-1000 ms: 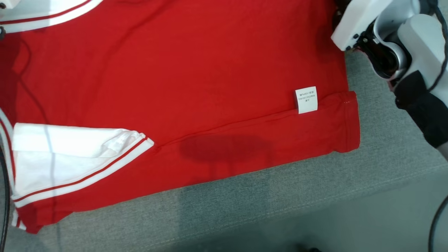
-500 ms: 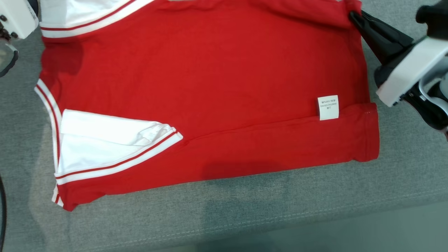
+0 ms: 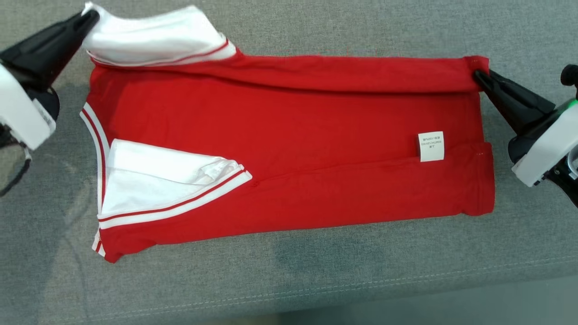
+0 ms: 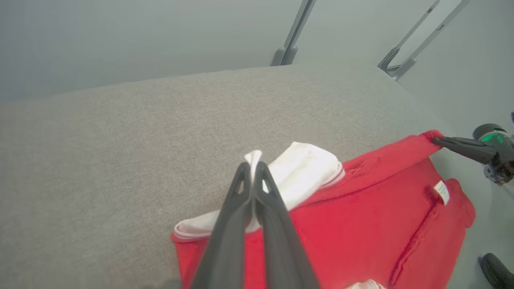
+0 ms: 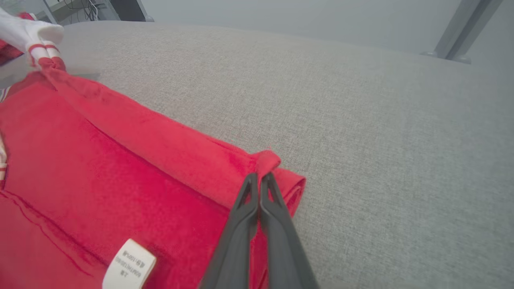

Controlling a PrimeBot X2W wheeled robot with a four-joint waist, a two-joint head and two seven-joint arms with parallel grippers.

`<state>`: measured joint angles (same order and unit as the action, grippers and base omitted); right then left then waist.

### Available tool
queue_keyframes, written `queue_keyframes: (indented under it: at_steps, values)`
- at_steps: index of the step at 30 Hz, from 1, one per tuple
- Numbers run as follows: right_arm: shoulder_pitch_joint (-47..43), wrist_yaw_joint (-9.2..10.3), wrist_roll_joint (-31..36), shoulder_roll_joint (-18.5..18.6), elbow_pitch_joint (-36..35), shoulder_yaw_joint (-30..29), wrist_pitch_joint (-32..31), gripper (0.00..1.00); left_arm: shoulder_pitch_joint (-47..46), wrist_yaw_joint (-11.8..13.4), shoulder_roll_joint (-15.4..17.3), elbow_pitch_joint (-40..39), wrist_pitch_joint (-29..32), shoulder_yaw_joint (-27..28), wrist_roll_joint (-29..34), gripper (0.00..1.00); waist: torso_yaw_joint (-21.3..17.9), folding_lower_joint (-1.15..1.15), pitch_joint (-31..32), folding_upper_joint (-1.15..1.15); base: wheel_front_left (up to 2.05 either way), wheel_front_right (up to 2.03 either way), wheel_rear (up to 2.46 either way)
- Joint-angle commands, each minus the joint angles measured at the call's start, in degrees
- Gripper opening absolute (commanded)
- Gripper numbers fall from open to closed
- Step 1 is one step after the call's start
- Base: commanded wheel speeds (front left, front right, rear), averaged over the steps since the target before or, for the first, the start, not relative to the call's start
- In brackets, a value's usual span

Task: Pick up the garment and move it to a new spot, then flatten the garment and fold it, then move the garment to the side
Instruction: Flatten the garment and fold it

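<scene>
The garment [image 3: 289, 149] is a red shirt with white, red-striped sleeves, lying partly folded on a grey cushioned surface. Its far edge is folded over toward me. My left gripper [image 3: 90, 16] is shut on the white sleeve at the far left corner; the left wrist view shows white cloth [image 4: 305, 168] pinched at the left gripper's [image 4: 253, 166] tips. My right gripper [image 3: 477, 76] is shut on the red hem at the far right corner; in the right wrist view red cloth [image 5: 160, 152] bunches around the right gripper's [image 5: 260, 176] tips. A white care label [image 3: 430, 146] sits near the right edge.
The grey fabric surface [image 3: 289, 280] runs all around the shirt, with a stitched front edge low in the head view. Metal frame legs [image 4: 291, 38] stand beyond the surface's far edge.
The head camera has pulled back, bringing the whole shirt into view. Both grippers have kept hold of the far corners, and the far edge now lies folded over toward me.
</scene>
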<state>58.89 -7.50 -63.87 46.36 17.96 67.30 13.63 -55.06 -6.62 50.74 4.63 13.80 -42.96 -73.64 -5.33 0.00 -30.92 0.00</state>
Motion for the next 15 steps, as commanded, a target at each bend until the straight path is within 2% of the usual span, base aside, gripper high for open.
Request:
queue_keyframes:
  at_steps: [1, 8, 13, 15]
  values:
    - [-3.6, 0.01, -0.3, 2.5, -0.9, -0.1, 0.8, 0.0, 1.5, 1.0, 4.2, -2.4, -1.0, 3.2, -0.8, 0.0, 0.1, 0.0, 0.4, 0.0, 0.0, 0.0, 0.0]
    - [-6.9, 0.01, 1.5, 2.3, 0.3, -0.7, 1.2, 0.0, 13.8, 6.1, 8.4, -11.7, -8.3, 4.8, -4.1, 0.0, 0.3, 0.0, 1.3, 0.0, 0.0, 0.0, 0.0]
    - [-7.4, 0.01, 5.8, 1.5, 2.6, -1.7, 1.3, 0.0, 19.4, 7.9, 10.0, -15.4, -12.6, 5.9, -6.1, 0.0, 0.4, 0.0, 1.5, 0.0, 0.0, 0.0, 0.0]
    - [-7.3, 0.01, 9.8, 1.0, 4.1, -2.4, 1.3, 0.0, 22.0, 8.4, 10.6, -17.2, -14.2, 6.1, -7.2, 0.0, 0.4, 0.0, 1.7, 0.0, 0.0, 0.0, 0.0]
